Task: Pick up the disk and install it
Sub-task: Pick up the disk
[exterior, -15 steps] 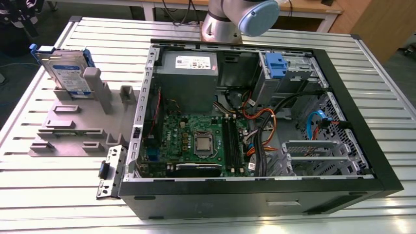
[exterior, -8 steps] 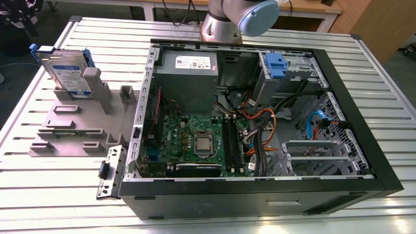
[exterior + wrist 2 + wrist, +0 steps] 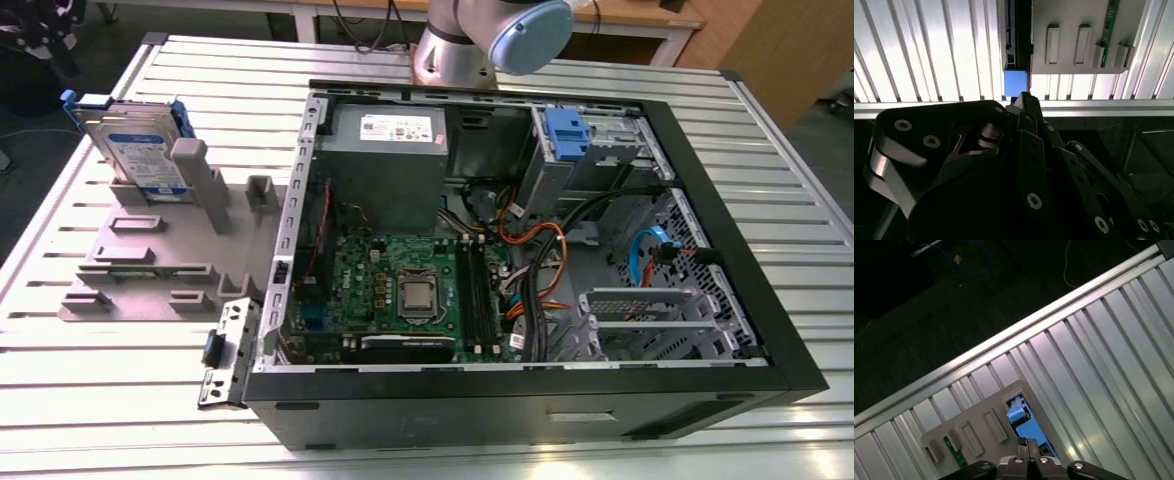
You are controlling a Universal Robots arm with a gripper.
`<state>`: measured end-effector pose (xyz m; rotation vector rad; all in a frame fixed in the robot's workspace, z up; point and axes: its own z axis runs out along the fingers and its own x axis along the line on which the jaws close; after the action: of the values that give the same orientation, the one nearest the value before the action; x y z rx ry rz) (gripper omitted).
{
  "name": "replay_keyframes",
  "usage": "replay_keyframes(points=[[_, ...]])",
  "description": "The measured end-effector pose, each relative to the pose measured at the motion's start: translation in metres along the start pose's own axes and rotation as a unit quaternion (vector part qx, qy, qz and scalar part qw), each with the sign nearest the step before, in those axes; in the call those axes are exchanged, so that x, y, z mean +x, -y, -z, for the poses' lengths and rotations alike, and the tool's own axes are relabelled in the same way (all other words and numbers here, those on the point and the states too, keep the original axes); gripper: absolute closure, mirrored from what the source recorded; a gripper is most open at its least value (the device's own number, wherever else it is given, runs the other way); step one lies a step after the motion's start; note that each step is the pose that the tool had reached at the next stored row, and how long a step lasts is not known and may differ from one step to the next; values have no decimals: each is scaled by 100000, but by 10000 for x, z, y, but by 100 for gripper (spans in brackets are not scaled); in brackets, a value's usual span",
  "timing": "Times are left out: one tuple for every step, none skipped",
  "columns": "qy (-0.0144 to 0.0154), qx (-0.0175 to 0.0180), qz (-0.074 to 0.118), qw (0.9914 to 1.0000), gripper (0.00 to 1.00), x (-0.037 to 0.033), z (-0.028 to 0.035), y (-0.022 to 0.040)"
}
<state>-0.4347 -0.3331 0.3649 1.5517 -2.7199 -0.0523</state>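
Observation:
The disk [image 3: 134,140] stands on edge in the grey holder [image 3: 147,262] at the exterior view's far left. It is a silver drive with a white-and-blue label in a blue carrier. In both wrist views I look down on its blue top edge [image 3: 1026,429] [image 3: 1015,82], well below me. My gripper [image 3: 1024,442] [image 3: 1024,100] hangs high above the disk, its black fingers drawn together with nothing between them.
An open computer case [image 3: 787,360] lies on the slatted metal table [image 3: 801,170], with a grey power-supply box [image 3: 387,140] and a blue bracket [image 3: 567,135] in the drive bay. A green memory stick [image 3: 952,446] also stands in the holder. The table's edge rail [image 3: 1004,340] borders dark floor.

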Motion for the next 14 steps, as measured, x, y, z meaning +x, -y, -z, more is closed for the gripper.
replay_keyframes(points=[[-29,-6,897,99996,89,0,-1,0],[-58,-13,1800,99984,89,0,-2,0],[-91,-22,2693,99964,89,0,-3,0],[-121,-29,3595,99935,89,0,-4,0],[-156,-39,4493,99899,89,0,-4,0],[-187,-47,5467,99850,89,0,-5,0],[-217,-52,6342,99798,89,0,-6,0],[-246,-58,7262,99736,89,0,-7,0],[-276,-66,8147,99667,89,0,-7,0],[-306,-74,8980,99596,89,0,-6,0],[-332,-80,9792,99519,89,0,-7,0],[-359,-88,10585,99438,89,0,-7,0],[-385,-91,11324,99356,89,0,-7,0],[-408,-98,12021,99274,89,0,-7,0]])
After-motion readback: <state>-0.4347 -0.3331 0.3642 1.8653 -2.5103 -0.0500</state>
